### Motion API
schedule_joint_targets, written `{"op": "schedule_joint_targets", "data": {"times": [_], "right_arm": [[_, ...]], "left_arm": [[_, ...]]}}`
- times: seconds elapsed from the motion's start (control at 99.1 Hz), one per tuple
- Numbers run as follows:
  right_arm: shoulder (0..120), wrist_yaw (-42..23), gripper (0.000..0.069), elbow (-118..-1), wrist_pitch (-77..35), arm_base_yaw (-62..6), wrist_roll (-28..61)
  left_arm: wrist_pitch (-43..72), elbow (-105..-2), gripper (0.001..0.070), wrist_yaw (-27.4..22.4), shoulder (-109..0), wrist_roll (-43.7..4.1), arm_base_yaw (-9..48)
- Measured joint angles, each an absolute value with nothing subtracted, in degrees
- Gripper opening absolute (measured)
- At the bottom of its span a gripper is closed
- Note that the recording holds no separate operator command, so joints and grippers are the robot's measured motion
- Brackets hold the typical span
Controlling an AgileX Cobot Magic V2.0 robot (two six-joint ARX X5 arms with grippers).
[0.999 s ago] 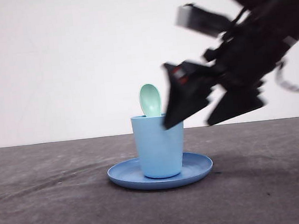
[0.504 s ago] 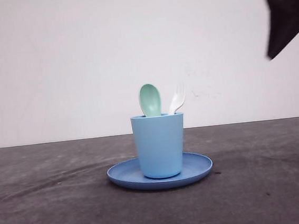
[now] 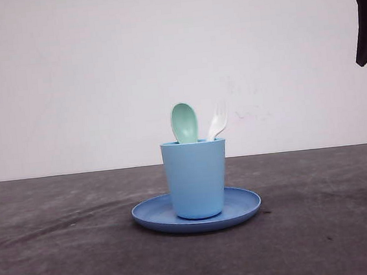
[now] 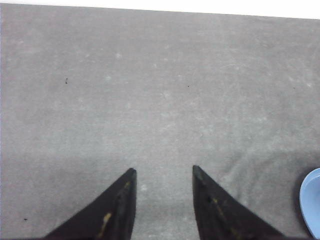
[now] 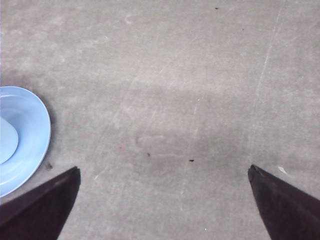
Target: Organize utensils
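Both utensils stand upright in the light blue cup (image 3: pixel 196 178): the mint-green spoon (image 3: pixel 184 122) with its bowl up, and just beside it the white fork (image 3: pixel 217 121) with its tines up. Only their heads clear the rim, and they lean slightly apart, most likely because the cup wall props each handle. The cup sits in the middle of the round blue plate (image 3: pixel 242 207), which gives the set 1 tidy base on the grey worktop (image 3: pixel 64 253).

The right gripper (image 5: pixel 164 175) has its jaws released and spread wide, with nothing between them; the plate (image 5: pixel 30 135) lies off to 1 side of the jaws, well clear of the tips. In the front view a dark part of the right arm (image 3: pixel 366 19) hangs high at the edge, far above and away from the cup.

The left gripper (image 4: pixel 164 172) also has its jaws parted and empty, over bare worktop, with just a sliver of the plate (image 4: pixel 311 200) off to the side of 1 jaw.

With 2 utensils seated and neither gripper holding anything, the sorting looks complete. The arms sit clear of the cup, which suits the tall, light utensils: a brush against either head could tip it out.
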State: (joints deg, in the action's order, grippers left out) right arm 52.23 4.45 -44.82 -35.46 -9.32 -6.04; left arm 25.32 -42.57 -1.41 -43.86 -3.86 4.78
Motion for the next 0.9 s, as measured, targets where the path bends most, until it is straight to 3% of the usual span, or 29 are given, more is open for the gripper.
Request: {"op": "schedule_joint_targets", "data": {"times": [0.05, 0.182, 0.262, 0.414, 0.898], "right_arm": [[52.23, 4.45, 0.057, -44.82, -35.64, -9.32, -6.24], [52.23, 4.45, 0.0183, -44.82, -36.01, -9.32, -6.24], [52.23, 4.43, 0.006, -44.82, -36.03, -9.32, -6.24], [52.23, 4.43, 0.0018, -44.82, -36.51, -9.32, -6.24], [52.23, 4.45, 0.0014, -44.82, -35.05, -9.32, -6.24]], "left_arm": [[25.32, -42.57, 0.0174, -1.41, -43.86, -3.86, 4.78], [25.32, -42.57, 0.0037, -1.41, -43.86, -3.88, 4.78], [25.56, -42.57, 0.0017, -1.43, -43.86, -3.88, 4.78], [26.35, -42.57, 0.0014, -1.41, -43.86, -3.88, 4.78], [26.33, -42.57, 0.0014, -1.28, -43.86, -3.84, 4.78]]}}
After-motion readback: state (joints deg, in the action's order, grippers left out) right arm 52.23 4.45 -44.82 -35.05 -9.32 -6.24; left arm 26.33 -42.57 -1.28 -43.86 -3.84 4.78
